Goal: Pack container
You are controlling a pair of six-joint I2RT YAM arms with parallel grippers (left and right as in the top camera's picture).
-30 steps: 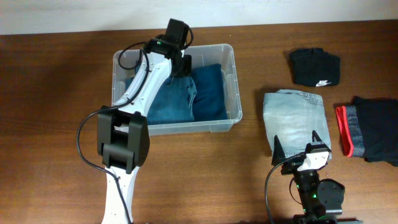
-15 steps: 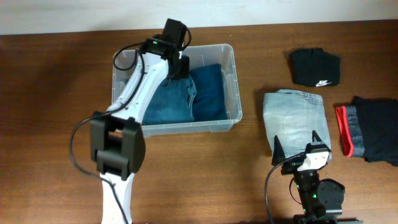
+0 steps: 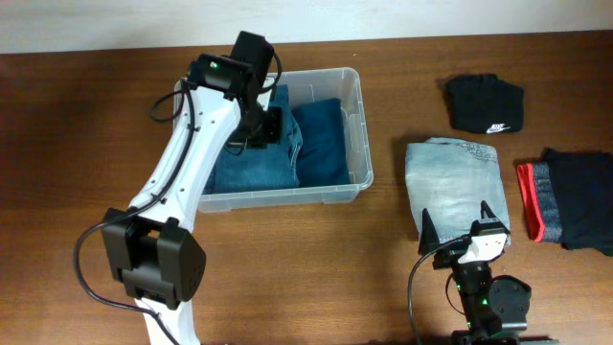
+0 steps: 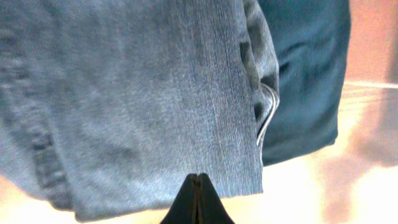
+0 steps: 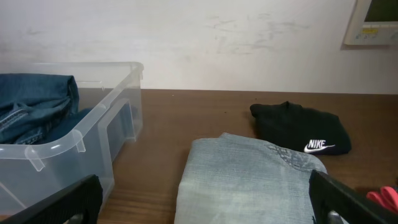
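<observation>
Where left arm (image 3: 182, 163) reaches: clear rectangular plastic container (image 3: 358, 134), above folded blue jeans (image 3: 321, 144).
Left fingers (image 4: 189, 200): pressed together.
Right fingers (image 3: 425, 230): spread wide by pale folded jeans (image 3: 452, 177).

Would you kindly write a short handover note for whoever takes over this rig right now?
Left tool: shut, apparently empty, over the blue jeans in the container.
Right tool: open, empty, at the near edge of the light jeans.
Done: blue jeans and a teal garment lie folded in the container.
Left: light jeans, black Nike garment and red-banded dark garment lie on the table right of the container, not yet packed.
</observation>
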